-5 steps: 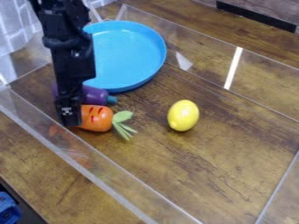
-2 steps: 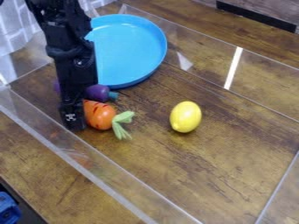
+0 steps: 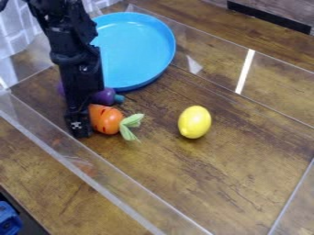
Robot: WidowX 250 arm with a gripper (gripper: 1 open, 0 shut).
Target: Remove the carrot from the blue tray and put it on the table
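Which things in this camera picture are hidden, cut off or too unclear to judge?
- Gripper: its fingertips blur into the dark arm; whether they touch the carrot cannot be told.
- Carrot: its left end is covered by the gripper.
- Purple eggplant: mostly behind the arm; only a small part shows.
- Blue tray: its left side is hidden by the arm.
- Table: cut off by the picture's edges.

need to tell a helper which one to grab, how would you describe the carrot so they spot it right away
Start at the big blue tray at the back left of the wood table. Just in front of its near rim, on the table, the carrot lies against the black hand. It is orange with green leaves, unlike the purple eggplant behind it and the yellow lemon to its right.
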